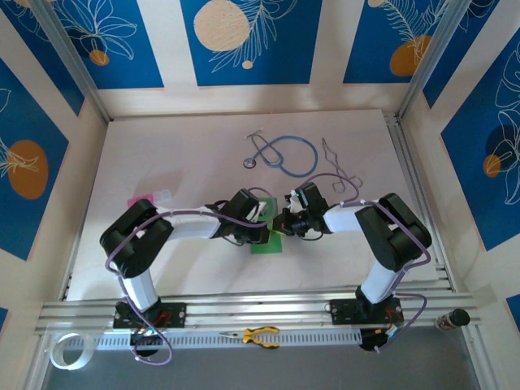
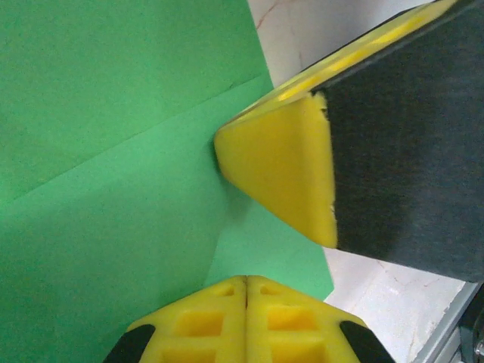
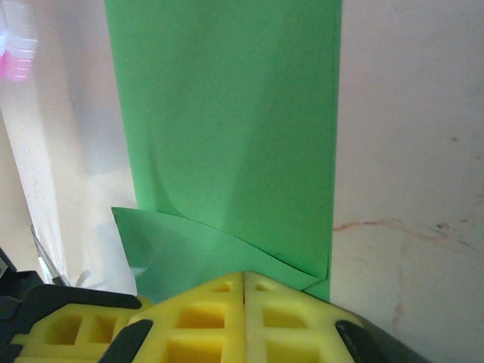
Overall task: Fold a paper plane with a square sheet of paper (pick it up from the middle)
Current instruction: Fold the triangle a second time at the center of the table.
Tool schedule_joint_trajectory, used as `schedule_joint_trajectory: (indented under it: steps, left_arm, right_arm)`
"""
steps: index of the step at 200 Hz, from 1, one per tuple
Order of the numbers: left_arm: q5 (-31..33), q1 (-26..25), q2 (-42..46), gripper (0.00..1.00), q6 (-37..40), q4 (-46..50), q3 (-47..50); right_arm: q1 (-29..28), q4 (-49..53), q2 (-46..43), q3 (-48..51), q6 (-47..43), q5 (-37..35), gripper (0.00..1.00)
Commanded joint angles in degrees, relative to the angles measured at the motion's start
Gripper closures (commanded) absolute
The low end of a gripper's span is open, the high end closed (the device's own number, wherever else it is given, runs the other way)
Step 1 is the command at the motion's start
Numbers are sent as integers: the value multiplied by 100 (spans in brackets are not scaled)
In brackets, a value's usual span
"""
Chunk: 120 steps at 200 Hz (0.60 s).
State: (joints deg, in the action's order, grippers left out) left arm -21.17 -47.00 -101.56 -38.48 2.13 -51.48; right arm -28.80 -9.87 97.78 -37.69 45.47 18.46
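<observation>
Green paper sheet (image 3: 227,113), partly folded. Left gripper (image 2: 246,289) clenched above it. Right gripper (image 3: 243,280) clenched, fingertip (image 2: 280,170) touching the sheet.

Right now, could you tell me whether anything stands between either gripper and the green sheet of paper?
Nothing visible does: the left gripper and the right gripper, both shut, have their tips right at the partly folded green sheet of paper.

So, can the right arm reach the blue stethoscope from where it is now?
Probably yes: the stethoscope lies just beyond the right gripper, with bare table between them. That gripper is shut at the green paper, so it must leave the fold first.
</observation>
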Motion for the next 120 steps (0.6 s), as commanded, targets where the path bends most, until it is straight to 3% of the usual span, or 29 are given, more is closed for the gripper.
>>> schedule_joint_trajectory:
  steps: [1, 65, 120]
  left_arm:
    - [-27, -57, -55, 99, 53, -168, -165]
    - [255, -52, -302, 98, 89, -22, -292]
    - [257, -55, -122, 99, -120, 39, 359]
  right_arm:
    - [23, 440, 212, 179, -12, -437, 100]
    - [1, 406, 271, 166, 5, -422, 100]
    - [-3, 397, 306, 201, -3, -456, 100]
